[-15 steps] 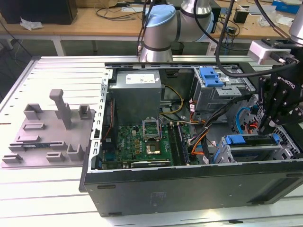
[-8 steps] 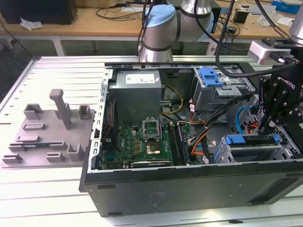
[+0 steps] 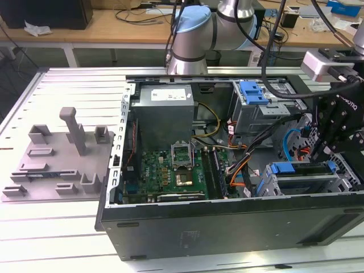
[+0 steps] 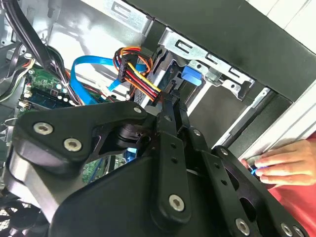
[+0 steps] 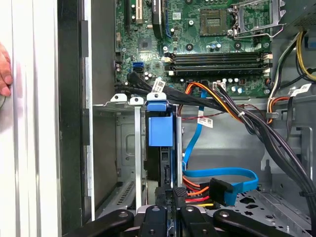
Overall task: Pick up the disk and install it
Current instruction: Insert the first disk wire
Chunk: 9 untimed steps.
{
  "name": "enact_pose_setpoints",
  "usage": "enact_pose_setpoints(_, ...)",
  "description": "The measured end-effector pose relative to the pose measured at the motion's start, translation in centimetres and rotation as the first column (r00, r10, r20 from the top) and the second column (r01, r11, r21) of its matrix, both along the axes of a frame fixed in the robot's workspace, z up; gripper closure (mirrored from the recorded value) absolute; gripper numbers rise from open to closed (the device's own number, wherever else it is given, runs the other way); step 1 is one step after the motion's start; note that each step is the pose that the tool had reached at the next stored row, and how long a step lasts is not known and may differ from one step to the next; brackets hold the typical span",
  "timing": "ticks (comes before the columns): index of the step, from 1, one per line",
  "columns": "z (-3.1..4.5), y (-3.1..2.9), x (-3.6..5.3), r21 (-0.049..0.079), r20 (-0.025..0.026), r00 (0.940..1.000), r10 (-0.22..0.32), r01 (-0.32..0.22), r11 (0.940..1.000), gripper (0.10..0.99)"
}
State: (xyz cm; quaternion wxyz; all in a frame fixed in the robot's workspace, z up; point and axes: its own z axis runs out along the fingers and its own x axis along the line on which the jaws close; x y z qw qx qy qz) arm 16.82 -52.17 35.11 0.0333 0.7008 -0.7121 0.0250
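Note:
The disk [image 5: 166, 168] stands on edge in the drive cage [image 5: 129, 148] of the open computer case, with a blue rail piece [image 5: 160, 129] at its far end. In the first wrist view my gripper [image 5: 173, 193] sits at the disk's near edge, its two black fingers most likely closed on something thin. The second wrist view shows the same fingers [image 4: 170, 106] pointing into the cage. In the exterior view the gripper [image 3: 325, 152] hangs over the cage [image 3: 301, 181] at the case's front corner, on the exterior view's right, beside the disk [image 3: 310, 168].
Blue data cables [image 5: 222, 175] and orange-red-yellow power leads [image 5: 195, 190] lie right beside the cage. A person's hand [image 4: 279, 165] is at the table's edge. A grey plastic holder [image 3: 57, 165] stands on the table at the exterior view's left. A second blue-latched bay [image 3: 253, 92] sits further back.

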Motion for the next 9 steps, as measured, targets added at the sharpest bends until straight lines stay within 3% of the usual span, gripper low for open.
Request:
enact_pose_setpoints(2,0.01,-0.33,0.00,0.017,0.0000,1.0000,0.000,0.000,0.9999,0.918)
enact_pose_setpoints(9,0.00,-0.34,0.00,0.019,0.0000,1.0000,0.000,0.000,0.9998,0.918)
